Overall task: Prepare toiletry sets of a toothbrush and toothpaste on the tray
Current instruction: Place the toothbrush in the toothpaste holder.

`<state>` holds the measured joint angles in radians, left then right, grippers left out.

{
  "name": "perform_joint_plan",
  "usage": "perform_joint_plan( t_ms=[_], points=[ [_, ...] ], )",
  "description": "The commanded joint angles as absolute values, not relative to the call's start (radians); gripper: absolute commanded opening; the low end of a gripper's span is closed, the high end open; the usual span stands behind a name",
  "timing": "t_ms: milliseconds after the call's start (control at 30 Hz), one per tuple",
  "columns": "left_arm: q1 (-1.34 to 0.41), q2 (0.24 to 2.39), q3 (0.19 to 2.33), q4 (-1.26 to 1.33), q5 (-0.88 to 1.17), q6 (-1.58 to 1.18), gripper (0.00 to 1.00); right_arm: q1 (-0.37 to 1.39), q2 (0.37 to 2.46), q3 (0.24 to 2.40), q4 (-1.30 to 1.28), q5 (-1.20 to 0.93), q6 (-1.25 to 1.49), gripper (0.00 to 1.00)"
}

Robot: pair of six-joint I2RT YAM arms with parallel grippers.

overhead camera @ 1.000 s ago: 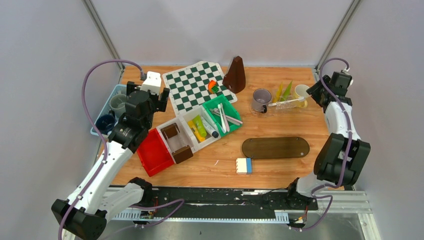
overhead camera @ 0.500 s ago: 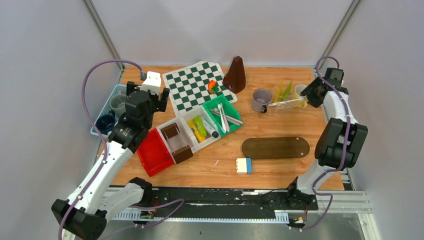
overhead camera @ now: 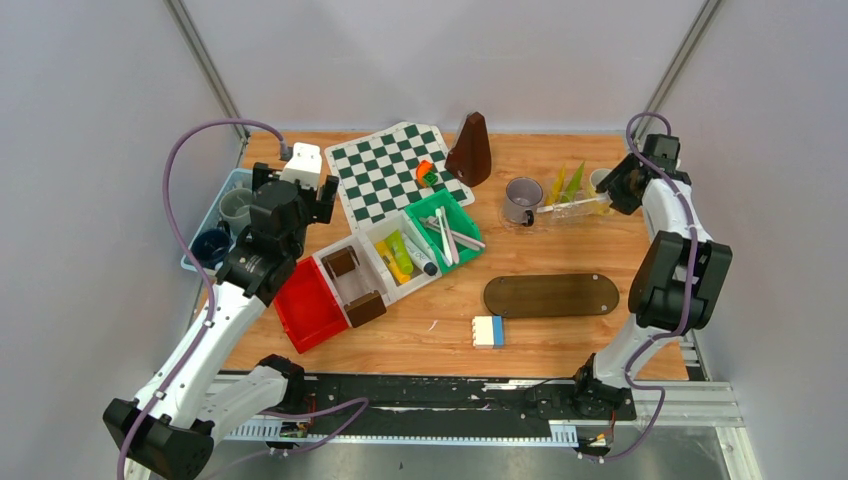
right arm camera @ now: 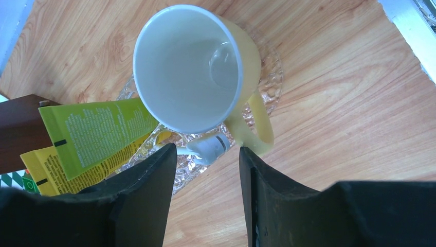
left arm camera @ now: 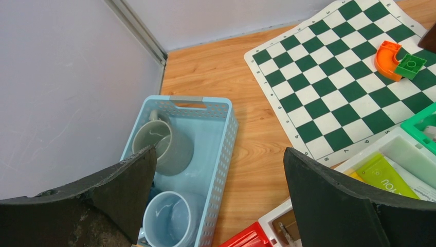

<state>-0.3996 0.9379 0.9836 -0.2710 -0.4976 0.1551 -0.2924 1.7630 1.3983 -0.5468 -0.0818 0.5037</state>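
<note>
**Right pincer half open and empty at the pale yellow mug**

Your right pincer (right arm camera: 206, 167) is about halfway open and holds nothing. The pale yellow mug (right arm camera: 187, 67) stands just ahead of it on the clear glass tray (right arm camera: 270, 77), its handle (right arm camera: 259, 126) near the right-hand finger in the wrist view. One end of the toothbrush (right arm camera: 208, 146) lies just ahead of the gap between the fingers. The green tube (right arm camera: 95, 131) and yellow tube (right arm camera: 46, 164) lean beyond the left-hand finger.

Expect the mug to be stiff, fairly heavy and slippery with glaze, so grip across its wall at the rim or around the handle. The toothbrush looks light and thin and lies low on brittle glass, so pinch its shaft gently. The tubes should be soft, so hold them near the stiff crimped end.

Your left pincer (left arm camera: 220, 154) is wide open and empty, and the blue basket (left arm camera: 221, 134) with the grey-green mug (left arm camera: 167, 149) and light blue mug (left arm camera: 167, 224) is below it.
</note>
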Motion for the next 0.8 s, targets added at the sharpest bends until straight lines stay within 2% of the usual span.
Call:
perform_joint_plan(
  t_ms=[0, 333, 767],
  points=[
    [-0.391, 0.934, 0.985, -0.239, -0.492, 0.141, 1.0, -0.29, 1.785, 1.441, -0.547, -0.061, 0.516, 0.48],
    [-0.389, 0.933, 0.983, -0.239, -0.492, 0.142, 1.0, -0.289, 1.778, 1.435, -0.539, -0.06, 0.524, 0.38],
    [-0.386, 0.931, 0.983, -0.237, -0.492, 0.143, 1.0, -0.286, 1.706, 1.421, -0.523, -0.027, 0.522, 0.1]
  ],
)
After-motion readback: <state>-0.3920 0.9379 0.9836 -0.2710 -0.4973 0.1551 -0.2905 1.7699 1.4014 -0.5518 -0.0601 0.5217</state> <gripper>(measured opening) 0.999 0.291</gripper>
